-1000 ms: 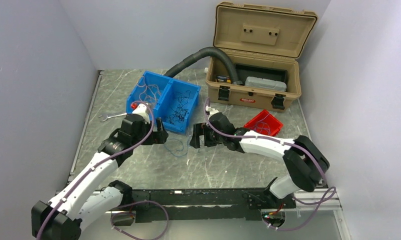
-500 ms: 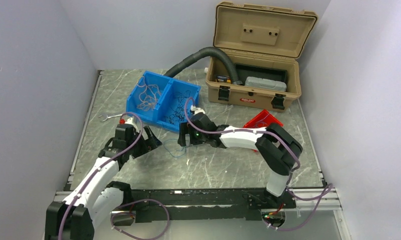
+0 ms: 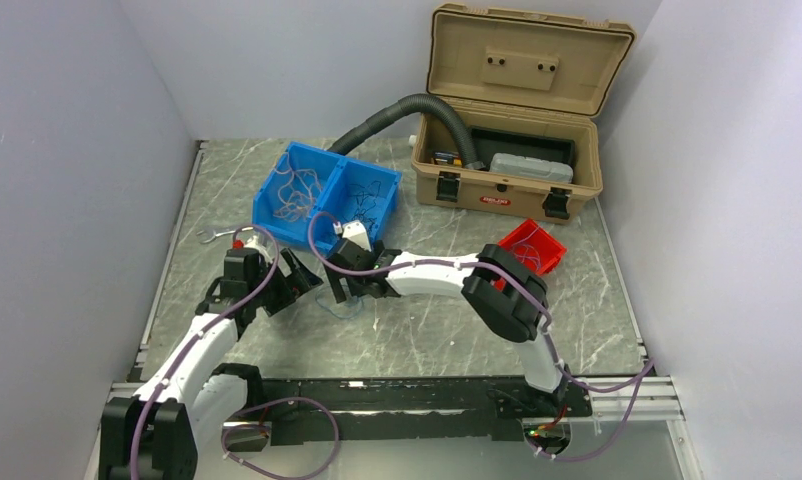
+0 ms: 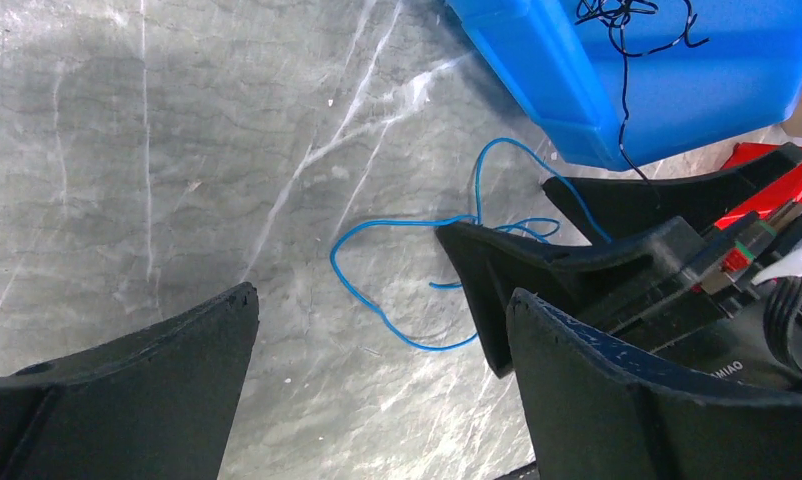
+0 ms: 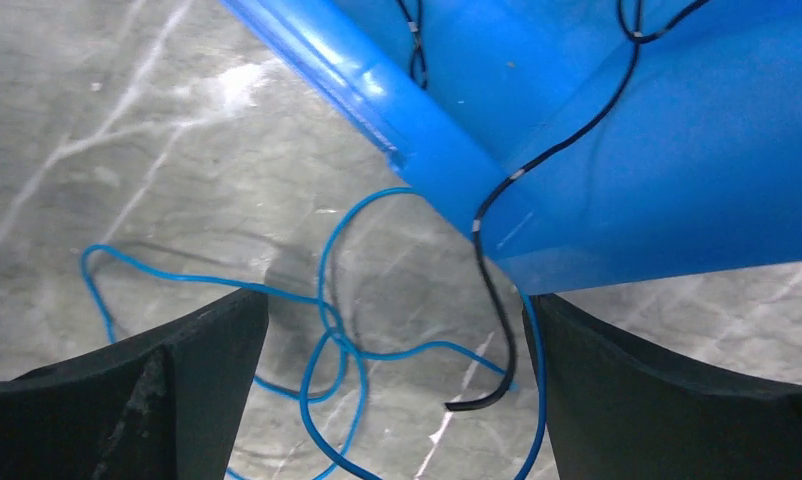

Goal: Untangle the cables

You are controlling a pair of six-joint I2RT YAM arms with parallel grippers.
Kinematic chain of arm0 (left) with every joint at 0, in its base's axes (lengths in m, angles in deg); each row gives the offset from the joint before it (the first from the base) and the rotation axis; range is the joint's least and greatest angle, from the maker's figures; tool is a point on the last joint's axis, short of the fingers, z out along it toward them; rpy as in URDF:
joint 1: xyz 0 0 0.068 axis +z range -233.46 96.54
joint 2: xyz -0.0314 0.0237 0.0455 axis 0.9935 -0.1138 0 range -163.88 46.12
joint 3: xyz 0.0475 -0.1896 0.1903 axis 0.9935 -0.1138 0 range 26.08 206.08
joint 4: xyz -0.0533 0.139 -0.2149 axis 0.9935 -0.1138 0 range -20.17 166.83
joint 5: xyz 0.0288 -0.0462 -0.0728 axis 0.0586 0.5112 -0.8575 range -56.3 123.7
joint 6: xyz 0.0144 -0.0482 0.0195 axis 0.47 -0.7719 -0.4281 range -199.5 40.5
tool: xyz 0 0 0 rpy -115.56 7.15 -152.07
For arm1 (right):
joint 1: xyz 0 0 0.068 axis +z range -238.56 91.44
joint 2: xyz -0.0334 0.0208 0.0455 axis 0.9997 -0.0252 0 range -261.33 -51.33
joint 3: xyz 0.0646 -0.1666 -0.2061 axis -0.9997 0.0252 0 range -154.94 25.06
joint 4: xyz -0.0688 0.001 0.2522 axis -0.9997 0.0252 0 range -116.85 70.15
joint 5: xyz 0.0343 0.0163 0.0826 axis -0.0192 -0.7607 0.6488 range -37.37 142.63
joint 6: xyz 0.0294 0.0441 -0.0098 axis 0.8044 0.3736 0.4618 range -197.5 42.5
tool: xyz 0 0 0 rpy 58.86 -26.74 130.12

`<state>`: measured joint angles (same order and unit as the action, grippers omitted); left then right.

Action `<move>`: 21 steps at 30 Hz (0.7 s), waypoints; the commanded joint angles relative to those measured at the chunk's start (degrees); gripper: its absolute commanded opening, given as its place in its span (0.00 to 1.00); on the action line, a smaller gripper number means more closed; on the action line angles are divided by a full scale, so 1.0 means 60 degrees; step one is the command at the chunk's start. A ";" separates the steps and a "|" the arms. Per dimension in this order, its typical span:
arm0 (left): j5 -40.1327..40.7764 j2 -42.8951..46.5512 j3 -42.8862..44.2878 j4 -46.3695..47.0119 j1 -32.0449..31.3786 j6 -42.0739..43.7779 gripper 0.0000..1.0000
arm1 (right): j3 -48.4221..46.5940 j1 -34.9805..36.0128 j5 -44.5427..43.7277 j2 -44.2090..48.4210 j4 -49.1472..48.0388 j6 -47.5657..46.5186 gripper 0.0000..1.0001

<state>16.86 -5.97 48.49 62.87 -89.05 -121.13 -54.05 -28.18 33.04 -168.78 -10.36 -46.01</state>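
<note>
Two black two-fingered end effectors meet over one spot on a grey marbled tabletop [image 3: 447,330], just in front of a blue plastic two-compartment bin [image 3: 324,190]. The left end effector [image 3: 307,280] points in from the left, its fingers spread wide with nothing between them. The right end effector [image 3: 339,293] points in from the right, also spread wide and holding nothing. Their tips are near each other.

Between them, a thin blue wire [image 4: 333,262] lies loose on the tabletop in a few overlapping loops, just beside the bin's near corner. Seen from the right wrist, the loops cross one another between that end effector's open fingers. Whether a fingertip touches the wire cannot be told. A thin black wire [image 5: 497,340] hangs over the bin's corner, its free end down among the blue loops.

Inside the bin, the left compartment holds a clump of whitish wires [image 3: 295,195] and the right compartment holds a clump of black wires [image 3: 362,208].

Behind the bin stands an open tan hard case [image 3: 507,150], with a black corrugated hose [image 3: 387,112] curving into it. A small red plastic bin [image 3: 537,245] sits to the right, and a silver wrench [image 3: 217,234] lies to the left.
</note>
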 commanded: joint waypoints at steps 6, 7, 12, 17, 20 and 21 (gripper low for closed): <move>0.0026 0.0508 0.0137 0.0075 0.0094 -0.0052 0.96 | -0.0567 0.0030 -0.0921 -0.0710 0.1336 -0.0212 0.65; 0.0050 0.0553 0.0132 0.0036 0.0103 -0.0050 0.95 | -0.0416 0.0019 -0.0729 -0.0638 0.1149 -0.0235 0.50; 0.0024 0.0662 0.0186 -0.0088 0.0124 0.0028 0.96 | 0.0093 -0.0128 0.0038 -0.0343 0.0534 -0.0306 0.00; 0.0061 0.0862 0.0457 -0.0548 0.0118 0.0375 0.95 | 0.1246 -0.0149 0.0424 0.1203 -0.0352 -0.0464 0.00; 0.0221 0.1151 0.0680 -0.0837 0.0111 0.0598 0.94 | 0.1705 -0.0154 0.0357 0.2363 -0.0216 -0.0504 0.00; 0.0197 0.1241 0.0733 -0.0904 0.0110 0.0665 0.93 | 0.1859 -0.0162 0.0308 0.2802 -0.0103 -0.0489 0.00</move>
<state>17.19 -1.14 49.21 59.03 -88.57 -119.58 -45.39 -28.96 34.11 -162.11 -11.84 -48.02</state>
